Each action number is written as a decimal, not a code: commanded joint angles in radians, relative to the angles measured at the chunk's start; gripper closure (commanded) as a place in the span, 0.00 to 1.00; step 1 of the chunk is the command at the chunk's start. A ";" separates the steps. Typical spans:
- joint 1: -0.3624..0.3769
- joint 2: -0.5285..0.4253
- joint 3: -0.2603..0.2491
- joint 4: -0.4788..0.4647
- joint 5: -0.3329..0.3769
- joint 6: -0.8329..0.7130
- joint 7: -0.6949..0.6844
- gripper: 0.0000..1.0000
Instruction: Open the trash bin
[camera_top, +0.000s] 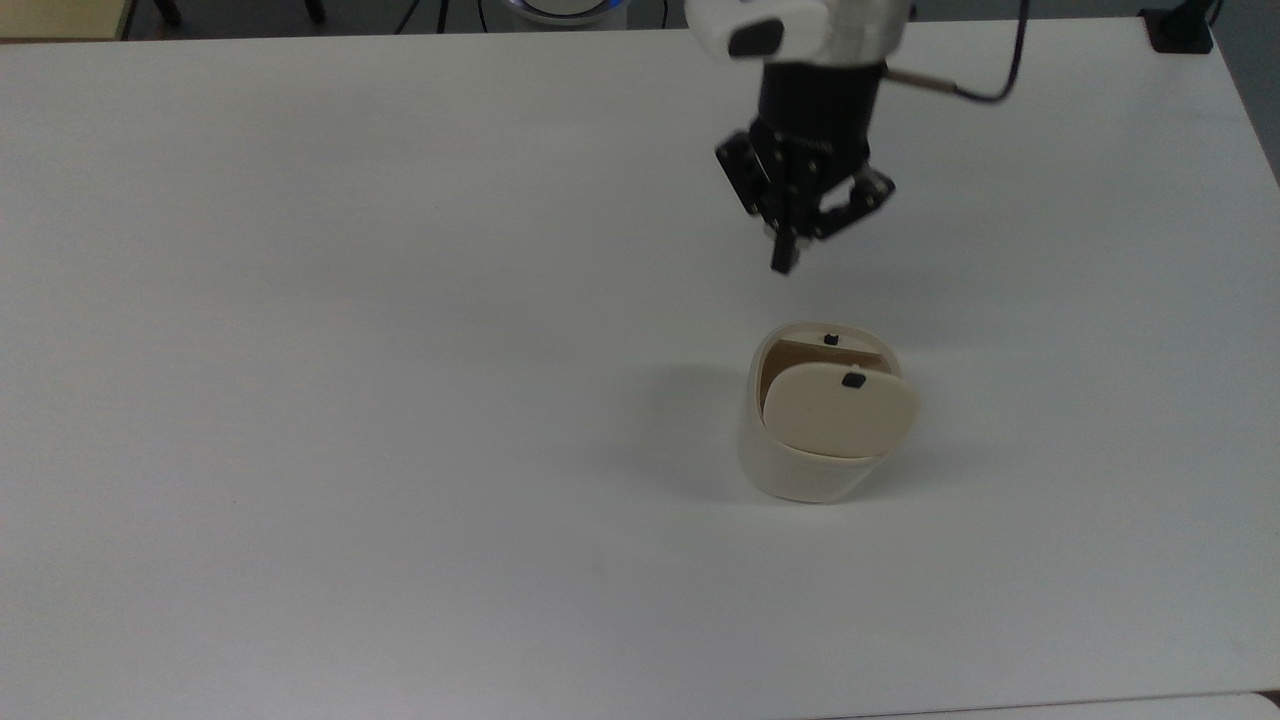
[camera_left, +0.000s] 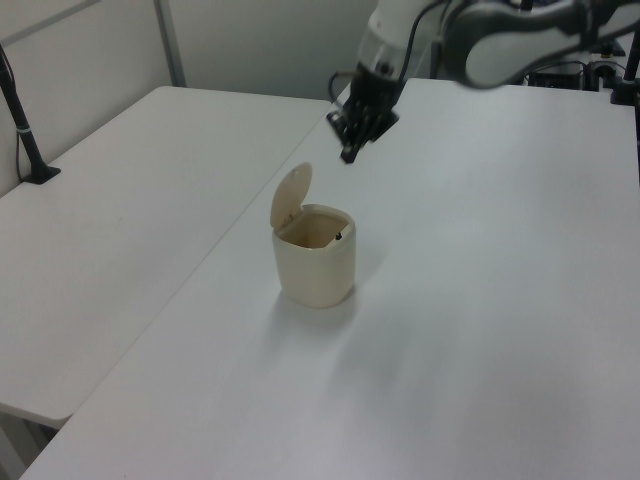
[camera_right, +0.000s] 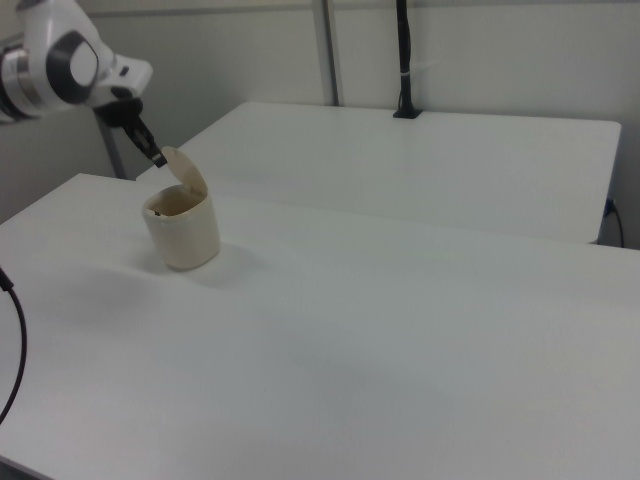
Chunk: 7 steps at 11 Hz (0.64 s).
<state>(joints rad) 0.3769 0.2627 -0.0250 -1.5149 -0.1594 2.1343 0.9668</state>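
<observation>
The trash bin (camera_top: 800, 470) stands on the white table, right of centre in the top view. Its beige lid (camera_top: 835, 412) is swung up on its hinge, so the inside shows at the rim. A small black button (camera_top: 853, 380) sits at the lid's free edge. In the left view the bin (camera_left: 315, 268) has its lid (camera_left: 291, 195) standing upright at the bin's left side. My gripper (camera_top: 783, 262) hangs shut and empty in the air, apart from the bin and above its far side. The gripper (camera_left: 347, 155) (camera_right: 158, 158) is also clear of the raised lid (camera_right: 187, 172).
A second white table (camera_left: 120, 190) adjoins at the left view's left, with a black clamped pole (camera_left: 25, 130) on it. The same black pole (camera_right: 403, 60) stands on the far table in the right view. The arm's cable (camera_top: 1005, 85) loops near the top view's upper right.
</observation>
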 joint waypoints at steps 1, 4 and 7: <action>-0.056 -0.167 0.004 -0.034 0.082 -0.231 -0.196 0.99; -0.114 -0.265 0.004 -0.044 0.110 -0.420 -0.377 0.85; -0.196 -0.329 0.002 -0.065 0.139 -0.519 -0.639 0.59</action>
<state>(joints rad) 0.2380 -0.0066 -0.0260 -1.5269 -0.0506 1.6641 0.4856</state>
